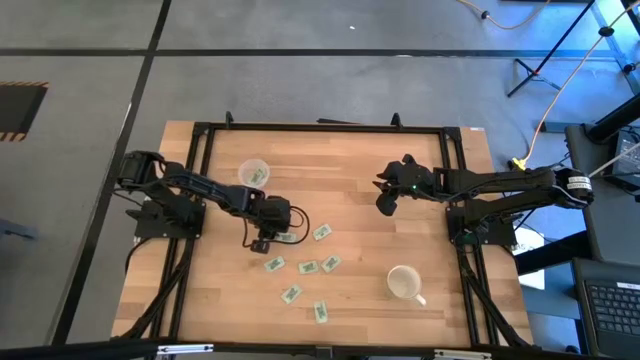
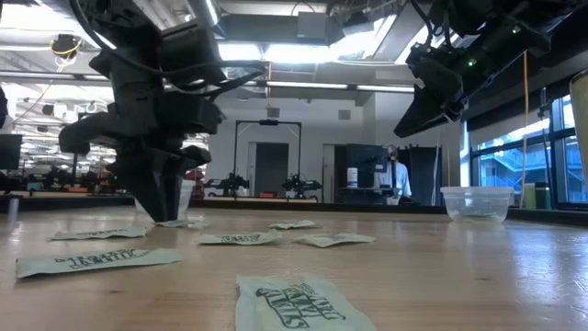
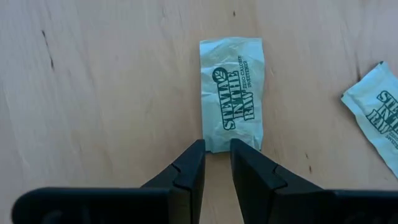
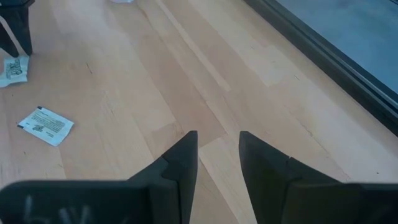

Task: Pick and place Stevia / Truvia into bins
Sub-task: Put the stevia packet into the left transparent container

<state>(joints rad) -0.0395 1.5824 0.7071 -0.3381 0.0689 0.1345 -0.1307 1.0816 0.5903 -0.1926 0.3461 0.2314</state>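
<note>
Several white-and-green Stevia packets (image 1: 308,267) lie flat on the wooden table. My left gripper (image 1: 262,241) points down at the left end of the cluster. Its fingers, a narrow gap apart (image 3: 216,152), stand at the short edge of one packet (image 3: 231,93). One clear cup (image 1: 253,173) with a packet inside stands beyond it. The low view shows a second clear cup (image 2: 476,202) at the right. My right gripper (image 1: 385,203) hovers high over bare wood, open (image 4: 217,140) and holding nothing. My left gripper comes from above, pointing down, with its tips on the table at the packet's near short edge (image 3: 217,148). That edge shows in the gap between the fingers (image 3: 193,162). The packet lies flat; I cannot tell whether the fingers touch it.
An opaque white mug (image 1: 403,283) with a handle stands near the table's near right corner. A black frame (image 1: 320,128) borders the table. Another packet (image 3: 376,112) lies close beside the one at my left gripper. Bare wood stretches between the two arms.
</note>
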